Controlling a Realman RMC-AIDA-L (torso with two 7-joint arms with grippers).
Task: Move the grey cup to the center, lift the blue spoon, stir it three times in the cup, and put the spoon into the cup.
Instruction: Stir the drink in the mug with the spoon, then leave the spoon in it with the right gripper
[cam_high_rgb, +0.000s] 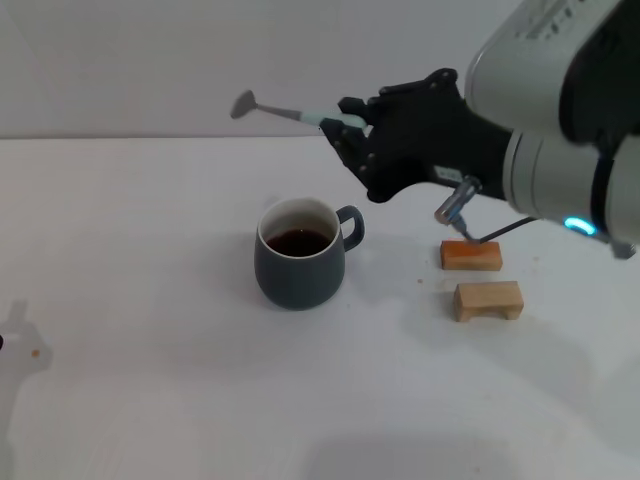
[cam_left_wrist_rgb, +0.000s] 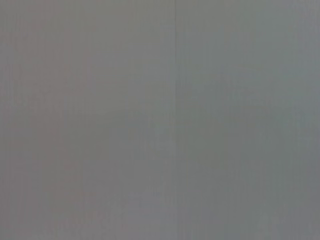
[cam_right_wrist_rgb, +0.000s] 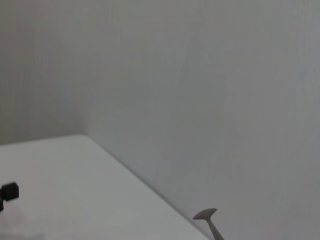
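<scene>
Blue spoon (cam_high_rgb: 295, 114) clamped in right gripper (cam_high_rgb: 350, 125) jaws above grey cup (cam_high_rgb: 299, 254).

Black pincer (cam_high_rgb: 345, 125), silver-white arm (cam_high_rgb: 560, 110), blue light ring (cam_high_rgb: 583, 226).

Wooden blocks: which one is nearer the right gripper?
The darker, orange-toned wooden block, farther from the camera, just below the right gripper. The paler wooden block sits in front of it.

Bright, even light; soft shadows, slight blur.
</scene>
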